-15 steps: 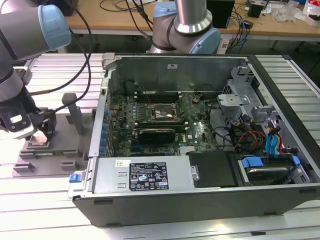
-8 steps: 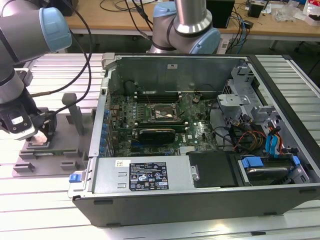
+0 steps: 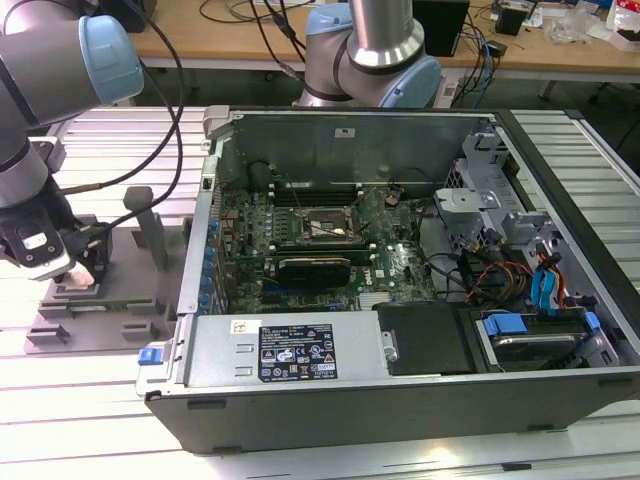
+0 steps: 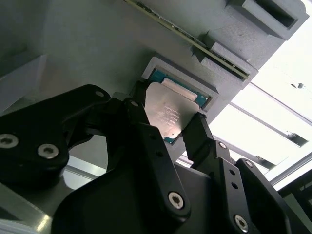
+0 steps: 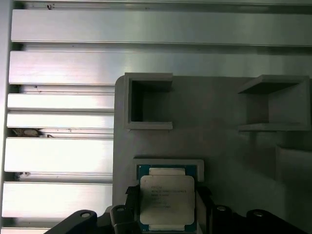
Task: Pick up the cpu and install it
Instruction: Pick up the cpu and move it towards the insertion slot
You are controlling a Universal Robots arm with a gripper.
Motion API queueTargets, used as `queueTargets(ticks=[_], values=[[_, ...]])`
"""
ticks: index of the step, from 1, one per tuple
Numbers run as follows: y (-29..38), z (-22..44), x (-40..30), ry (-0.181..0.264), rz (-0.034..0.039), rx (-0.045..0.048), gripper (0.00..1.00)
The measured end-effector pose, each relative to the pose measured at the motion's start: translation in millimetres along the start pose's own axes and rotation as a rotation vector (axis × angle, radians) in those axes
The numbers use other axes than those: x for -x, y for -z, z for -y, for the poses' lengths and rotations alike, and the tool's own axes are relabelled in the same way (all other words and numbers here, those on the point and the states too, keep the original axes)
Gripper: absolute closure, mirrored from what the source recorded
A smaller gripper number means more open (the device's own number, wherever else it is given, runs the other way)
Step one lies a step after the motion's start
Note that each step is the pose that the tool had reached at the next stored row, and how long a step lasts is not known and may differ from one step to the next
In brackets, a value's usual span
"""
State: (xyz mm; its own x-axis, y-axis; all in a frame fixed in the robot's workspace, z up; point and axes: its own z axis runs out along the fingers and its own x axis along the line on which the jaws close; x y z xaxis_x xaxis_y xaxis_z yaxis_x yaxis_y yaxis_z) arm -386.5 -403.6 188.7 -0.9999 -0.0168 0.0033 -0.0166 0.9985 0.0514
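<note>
While my claw (image 4: 168,117) is narrowed onto the chip (image 5: 167,197), one finger (image 4: 197,136) against each of two opposite edges, the chip looks seated in its recess in the grey tray (image 5: 219,146). I judge it light, stiff, thin, with a slick top and a fragile underside, so I'd grip the edges only and keep it level. The computer case (image 3: 400,350) and socket (image 3: 318,225) are well apart, toward the exterior view's right.

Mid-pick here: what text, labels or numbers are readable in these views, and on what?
The cpu: faint lines of print on its metal top, in both wrist views, too blurred to read.
The black label on the computer case, exterior view: print too small to read.
The white sticker beside it: too small to read.
Nothing can be quoted.
</note>
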Motion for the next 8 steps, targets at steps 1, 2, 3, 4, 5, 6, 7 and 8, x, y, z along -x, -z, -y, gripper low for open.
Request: queueTargets(ticks=[1,2,3,4,5,6,7,8], values=[[-0.1,0.0,0.0,0.0,0.0,0.0,0.45],[-0.2,0.0,-0.1,0.0,0.0,0.0,0.45],[0.2,-0.1,-0.1,0.0,0.0001,0.0,0.45],[0.9,-0.2,0.1,0.0,0.001,0.0006,0.45],[2.0,-0.2,0.1,0.0,0.001,0.0007,0.45],[5.5,-0.4,-0.1,0.0,0.0002,0.0001,0.45],[7.1,-0.4,-0.1,0.0,0.0002,0.0002,0.45],[8.9,-0.5,-0.1,0.0,0.0002,0.0001,0.45]])
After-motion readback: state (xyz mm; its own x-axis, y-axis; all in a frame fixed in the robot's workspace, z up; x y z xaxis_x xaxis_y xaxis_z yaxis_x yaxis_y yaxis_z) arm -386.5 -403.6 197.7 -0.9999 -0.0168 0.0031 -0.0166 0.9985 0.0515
